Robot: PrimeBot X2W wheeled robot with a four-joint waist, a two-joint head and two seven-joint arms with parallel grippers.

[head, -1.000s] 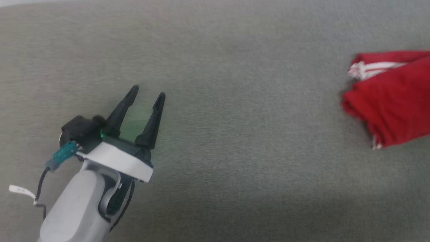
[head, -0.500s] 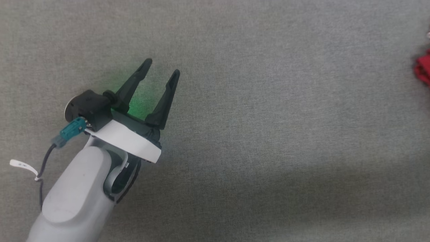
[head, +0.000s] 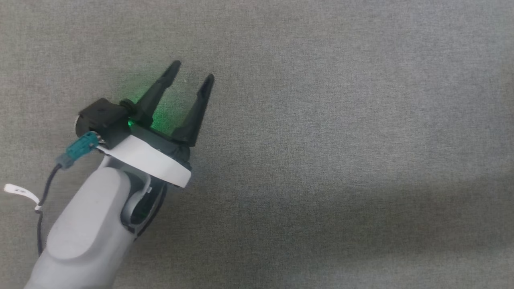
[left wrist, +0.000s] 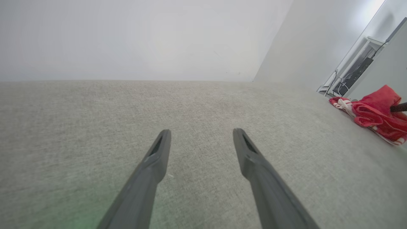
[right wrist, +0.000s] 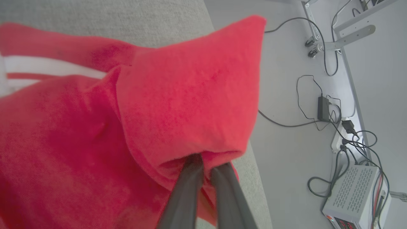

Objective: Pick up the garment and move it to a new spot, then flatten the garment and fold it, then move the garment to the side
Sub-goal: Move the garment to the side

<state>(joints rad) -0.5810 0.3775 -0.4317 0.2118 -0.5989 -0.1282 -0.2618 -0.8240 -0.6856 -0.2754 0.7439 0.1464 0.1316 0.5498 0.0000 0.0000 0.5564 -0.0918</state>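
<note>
The garment (right wrist: 178, 95) lies in a loose heap at the right side of the table (head: 321, 120), close to the edge, with the floor (right wrist: 292, 79) and its cables (right wrist: 318, 105) beyond. Our right end effector (right wrist: 207, 163) is pinched shut on a fold of red cloth, its two fingers all but touching. Our left end effector (head: 192, 72) hangs spread wide over bare table, well apart from the garment and gripping nothing.

We judge this to be the last step, moving the garment to the side. The main risk is the edge. If we carry it more to the right, part of it may spill over and pull the rest down among the cables. The grip seems to take only a thin fold, but the cloth hides the fingertips, so we cannot be sure how deep it bites. A shallow pinch could slip, and lifting by one fold could undo the folding.
</note>
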